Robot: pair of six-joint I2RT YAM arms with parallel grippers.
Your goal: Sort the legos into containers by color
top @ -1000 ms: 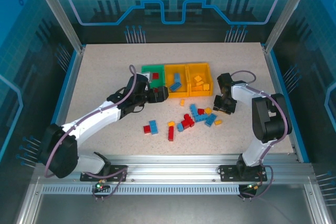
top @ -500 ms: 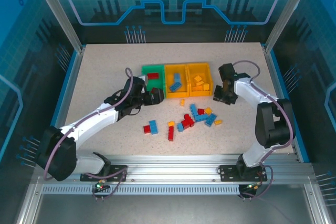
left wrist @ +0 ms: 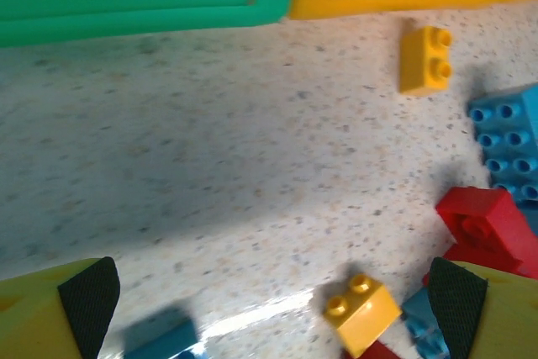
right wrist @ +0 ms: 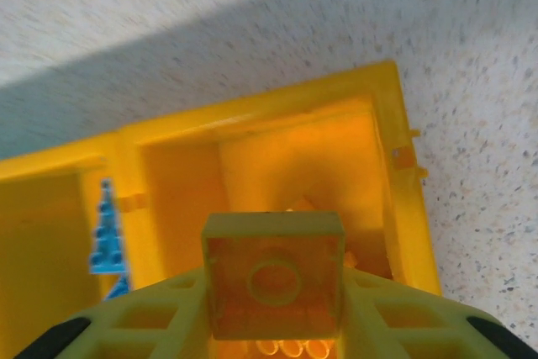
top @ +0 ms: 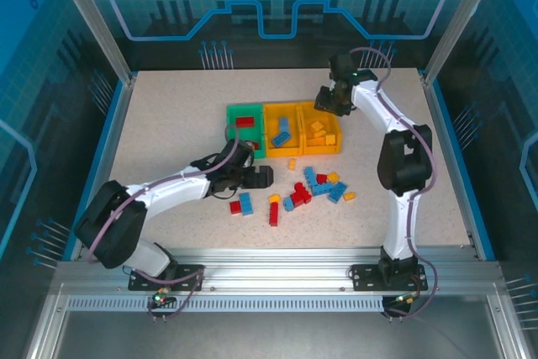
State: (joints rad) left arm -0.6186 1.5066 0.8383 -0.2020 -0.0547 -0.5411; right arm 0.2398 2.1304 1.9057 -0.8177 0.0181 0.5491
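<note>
The containers stand in a row: a green bin (top: 234, 112) with red legos, a middle yellow bin (top: 283, 109) with blue ones and a right yellow bin (top: 320, 107) with orange-yellow ones. Loose legos (top: 311, 187) in red, blue and yellow lie in front of them. My right gripper (top: 328, 100) hovers over the right bin's back edge, shut on a yellow brick (right wrist: 273, 279) whose hollow underside faces the camera. My left gripper (top: 261, 176) is open and low over the table, left of the pile. A yellow brick (left wrist: 361, 310) lies between its fingertips (left wrist: 88, 300), nearer the right one.
A single yellow brick (left wrist: 426, 58) lies just in front of the bins, with blue bricks (left wrist: 508, 140) and a red one (left wrist: 487, 224) to its right. Separate red (top: 235, 207) and blue (top: 246, 203) bricks lie left of the pile. Blue rails edge the table.
My right gripper has risen from beside the pile and swung back over the right yellow bin with the yellow brick. My left gripper has drawn back from the green bin toward the pile, still open.
</note>
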